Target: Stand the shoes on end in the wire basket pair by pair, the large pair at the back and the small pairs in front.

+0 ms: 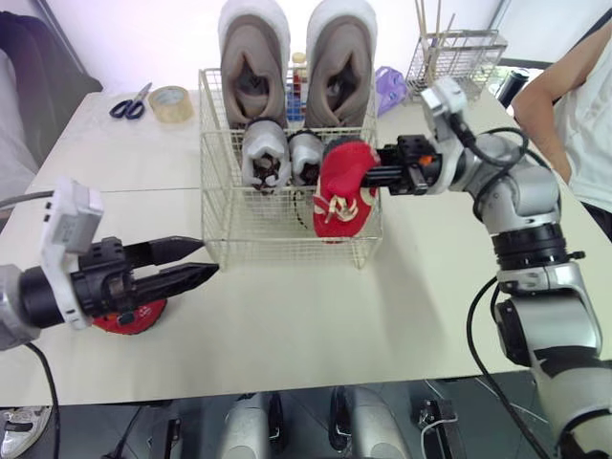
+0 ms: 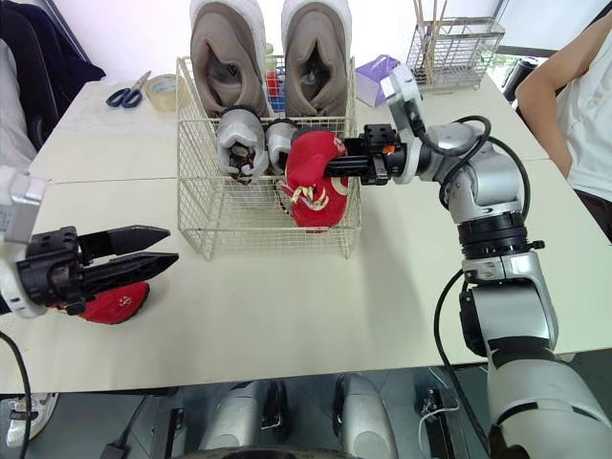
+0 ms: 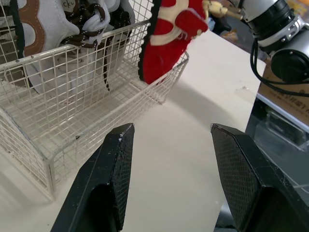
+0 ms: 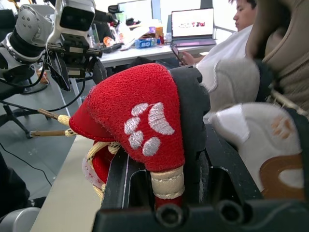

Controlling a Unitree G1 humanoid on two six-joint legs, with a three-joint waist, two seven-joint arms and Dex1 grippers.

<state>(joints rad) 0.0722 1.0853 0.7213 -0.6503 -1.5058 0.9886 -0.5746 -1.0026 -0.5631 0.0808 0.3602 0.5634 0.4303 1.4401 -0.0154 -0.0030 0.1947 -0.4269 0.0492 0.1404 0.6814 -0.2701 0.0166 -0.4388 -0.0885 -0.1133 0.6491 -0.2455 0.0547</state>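
A white wire basket [image 1: 277, 239] stands mid-table. Two large taupe shoes [image 1: 253, 62] stand on end at its back. Two small white shoes [image 1: 265, 158] stand side by side in front of them, on the left. My right gripper [image 1: 371, 175] is shut on a small red shoe [image 1: 344, 191] with a white paw print, holding it toe-down over the basket's front right corner. The second red shoe [image 1: 129, 316] lies on the table at the near left, partly hidden under my left gripper [image 1: 207, 260], which hovers open and holds nothing.
Scissors [image 1: 129, 103] and a tape roll [image 1: 170, 103] lie at the back left. A purple item [image 1: 390, 88] and a wire rack [image 1: 457, 55] stand behind the basket on the right. A person's arm [image 1: 564, 86] rests at the table's far right.
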